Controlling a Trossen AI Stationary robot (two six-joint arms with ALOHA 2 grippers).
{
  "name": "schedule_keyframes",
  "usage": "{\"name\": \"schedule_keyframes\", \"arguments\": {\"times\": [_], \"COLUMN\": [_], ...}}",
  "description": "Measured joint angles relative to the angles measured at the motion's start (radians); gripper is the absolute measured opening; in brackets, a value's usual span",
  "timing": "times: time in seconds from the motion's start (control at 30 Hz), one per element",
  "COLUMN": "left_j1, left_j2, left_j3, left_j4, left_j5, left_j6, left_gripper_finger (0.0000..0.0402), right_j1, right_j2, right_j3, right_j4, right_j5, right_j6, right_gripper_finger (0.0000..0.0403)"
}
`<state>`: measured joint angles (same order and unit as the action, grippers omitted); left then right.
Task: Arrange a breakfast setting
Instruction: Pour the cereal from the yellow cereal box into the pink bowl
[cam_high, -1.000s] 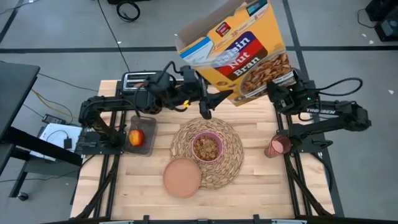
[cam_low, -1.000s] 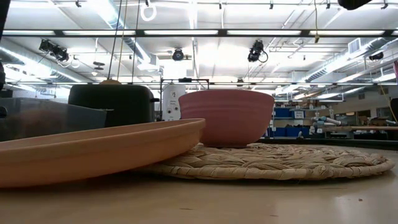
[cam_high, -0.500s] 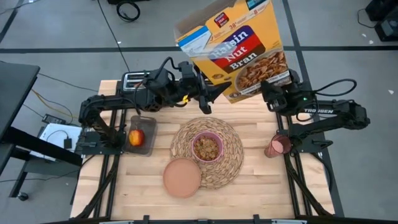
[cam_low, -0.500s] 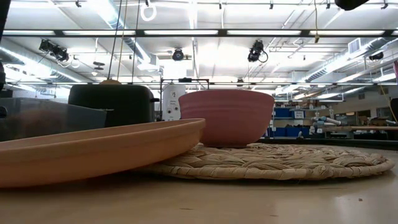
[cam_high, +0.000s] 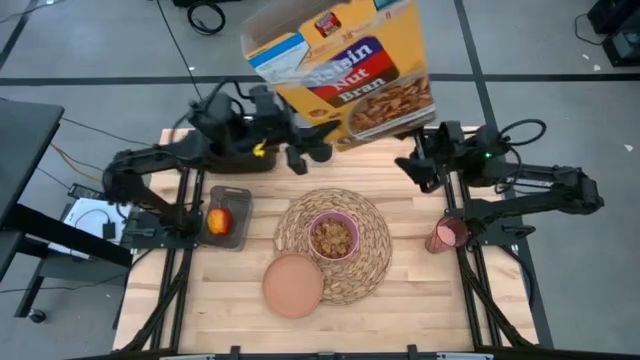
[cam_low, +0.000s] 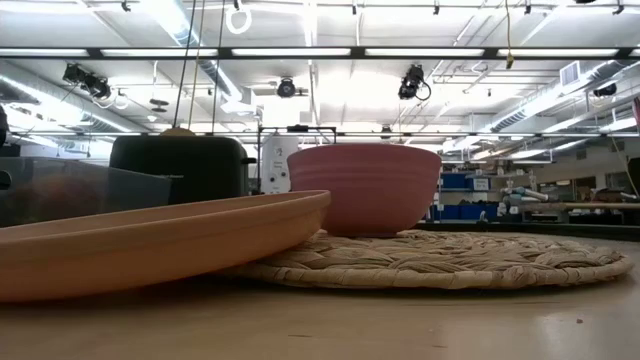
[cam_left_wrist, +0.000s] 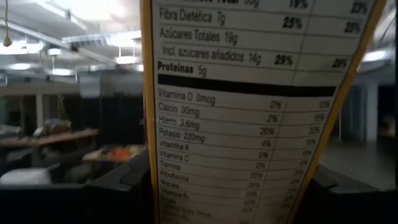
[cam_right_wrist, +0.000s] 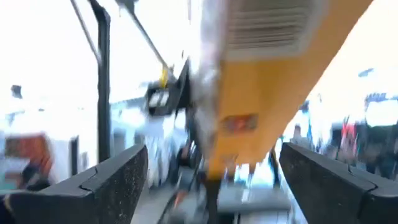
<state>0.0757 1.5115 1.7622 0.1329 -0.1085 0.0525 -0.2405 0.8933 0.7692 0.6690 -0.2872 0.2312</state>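
The yellow-and-red cereal box (cam_high: 340, 68) hangs high over the table's far edge with its top flaps open, and my left gripper (cam_high: 312, 142) is shut on its lower end. My right gripper (cam_high: 408, 166) stands open to the box's right, apart from it; the box (cam_right_wrist: 267, 93) shows beyond its fingers. The pink bowl (cam_high: 333, 236), holding cereal, sits on the straw placemat (cam_high: 372, 262). The plate (cam_high: 293, 284) lies partly on the mat's near-left edge. The apple (cam_high: 219, 220) lies in a clear tub. The pink cup (cam_high: 447, 235) stands at the right. My left gripper pinches the box's lower end between its two fingers, one on each broad face, with the narrow nutrition panel (cam_left_wrist: 236, 180) facing the wrist. The fingers come from the table's left, slanting upward. The box is lifted clear and tilted, its open top toward the far left.
The black toaster (cam_low: 180, 165) stands at the far left, mostly under my left arm in the high view. The clear tub (cam_high: 230, 196) sits at the table's left. Bare wood shows at the near left and near right.
My left gripper has risen and gone toward the table's far-left corner with the cereal box, which has swung left with it. The box has come away from my right gripper, which has tipped and now stands apart from it at the far right.
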Motion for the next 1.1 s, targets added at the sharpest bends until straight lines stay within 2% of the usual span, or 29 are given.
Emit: {"name": "schedule_keyframes", "arguments": {"times": [0.17, 0.3, 0.4, 0.47, 0.6, 0.7, 0.9, 1.1], "left_j1": [-0.026, -0.049, -0.070, -0.079, -0.085, -0.082, -0.078, -0.079], "left_j2": [-0.096, -0.158, -0.180, -0.190, -0.199, -0.180, -0.136, -0.124], "left_j3": [0.000, 0.000, -0.003, -0.004, -0.004, -0.004, -0.003, -0.002], "left_j4": [-0.247, -0.406, -0.438, -0.445, -0.432, -0.423, -0.383, -0.373], "left_j5": [-0.006, 0.024, 0.034, 0.040, 0.037, 0.035, 0.035, 0.035], "left_j6": [0.046, 0.049, 0.051, 0.066, 0.091, 0.091, 0.092, 0.091], "left_gripper_finger": [0.0239, 0.0235, 0.0234, 0.0234, 0.0233, 0.0233, 0.0232, 0.0232], "right_j1": [-0.001, -0.001, -0.001, -0.001, 0.011, 0.046, 0.087, 0.090], "right_j2": [-0.096, -0.107, -0.081, -0.053, 0.032, 0.112, 0.246, 0.285], "right_j3": [0.097, 0.284, 0.435, 0.522, 0.677, 0.768, 0.888, 0.925], "right_j4": [-0.465, -0.800, -0.939, -0.952, -0.930, -0.931, -0.931, -0.953], "right_j5": [0.011, 0.054, 0.085, 0.080, -0.006, -0.011, 0.012, -0.024], "right_j6": [-0.109, -0.210, -0.238, -0.223, -0.176, -0.210, -0.279, -0.279], "right_gripper_finger": [0.0364, 0.0367, 0.0371, 0.0375, 0.0382, 0.0383, 0.0382, 0.0382]}}
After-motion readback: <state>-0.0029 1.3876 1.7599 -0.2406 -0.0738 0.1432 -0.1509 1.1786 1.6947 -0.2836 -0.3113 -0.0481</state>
